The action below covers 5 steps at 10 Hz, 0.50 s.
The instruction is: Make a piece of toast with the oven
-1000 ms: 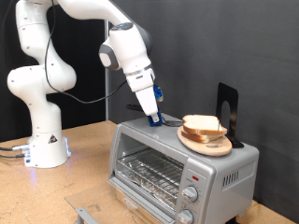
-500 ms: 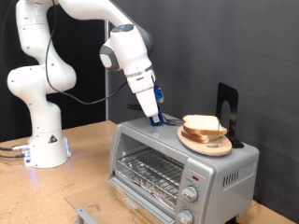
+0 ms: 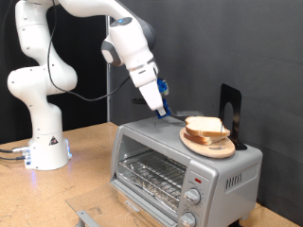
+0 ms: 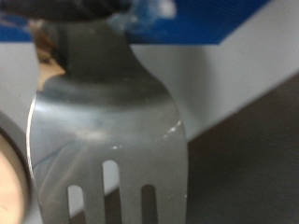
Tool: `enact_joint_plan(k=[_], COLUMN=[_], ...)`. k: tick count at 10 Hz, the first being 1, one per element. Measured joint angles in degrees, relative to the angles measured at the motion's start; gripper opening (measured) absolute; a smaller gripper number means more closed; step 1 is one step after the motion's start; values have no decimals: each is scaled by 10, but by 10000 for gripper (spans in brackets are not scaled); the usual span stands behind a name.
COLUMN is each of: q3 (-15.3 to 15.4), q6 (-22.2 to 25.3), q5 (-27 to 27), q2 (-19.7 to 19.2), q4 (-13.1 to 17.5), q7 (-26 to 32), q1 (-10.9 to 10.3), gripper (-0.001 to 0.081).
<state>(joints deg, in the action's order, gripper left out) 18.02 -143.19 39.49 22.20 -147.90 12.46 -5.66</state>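
Steel spatula clamped in the gripper, handle up and blade slanting down toward the two slices of bread stacked on a wooden plate atop the oven

Wooden table, oven and robot base on it

Arm: white jointed Franka arm, base at 8 o'clock in the exterior view, rising, then arching toward 2 o'clock.
Wrist: tilted, pointing down toward 5 o'clock.
Gripper: blue-tipped two-finger gripper, near frame centre, closed on the handle of a silver metal spatula.
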Motion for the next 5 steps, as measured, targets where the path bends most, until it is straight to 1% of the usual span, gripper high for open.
enact_joint_plan(k=[1, 2, 3, 5], q3=[-10, -7, -5, -14], q6=[52, 37, 1, -100], q5=[0, -1, 26, 144], q2=[21, 17, 16, 29], q4=[9, 5, -4, -33], q7=[-5, -5, 3, 73], q1=[0, 1, -2, -26], gripper=[398, 398, 398, 400])
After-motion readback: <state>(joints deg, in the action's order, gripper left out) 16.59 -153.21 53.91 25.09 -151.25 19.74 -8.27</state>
